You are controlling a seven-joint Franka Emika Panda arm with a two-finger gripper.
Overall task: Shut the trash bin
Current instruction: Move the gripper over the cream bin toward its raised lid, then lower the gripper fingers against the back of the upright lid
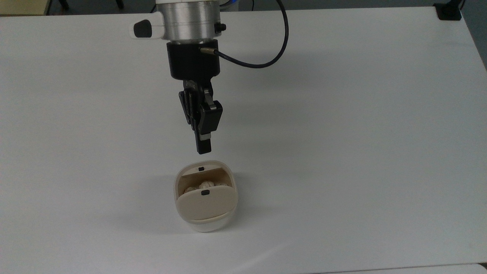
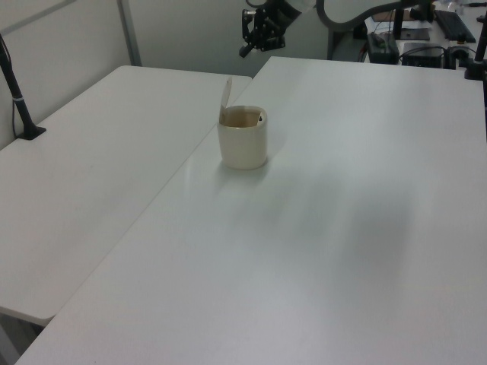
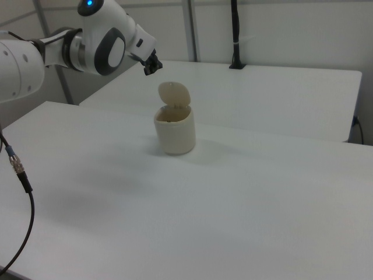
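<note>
trash bin [image 1: 206,198] first: in the top view it stands on the white table [image 1: 361,133], a little left of centre and toward the bottom edge. it is cream-white with rounded corners, and its beige flap lid [image 1: 206,204] is up, so the mouth is uncovered. a small black square button [image 1: 205,193] sits on the lid, a second small black mark shows on the far rim, and pale crumpled lumps [image 1: 206,185] lie inside.

going left to right in the left view, a dark post [image 2: 17,91] stands at the edge of a neighbouring table, then comes the bin [image 2: 243,139] at the seam between the two tabletops with its lid [image 2: 226,97] standing nearly upright on the left view's left side, and above and behind it hangs the gripper [image 2: 243,53].

in the right view the white arm [image 3: 76,44] comes in from the left, its gripper [image 3: 148,71] high and just left of the raised lid [image 3: 174,94], apart from it; the bin [image 3: 174,131] stands below.

back in the top view the gripper [image 1: 203,151] points down toward the bin's far rim, its tip just short of it and not touching. the two black fingers are pressed together with nothing between them. a black cable [image 1: 266,57] loops off the wrist.
</note>
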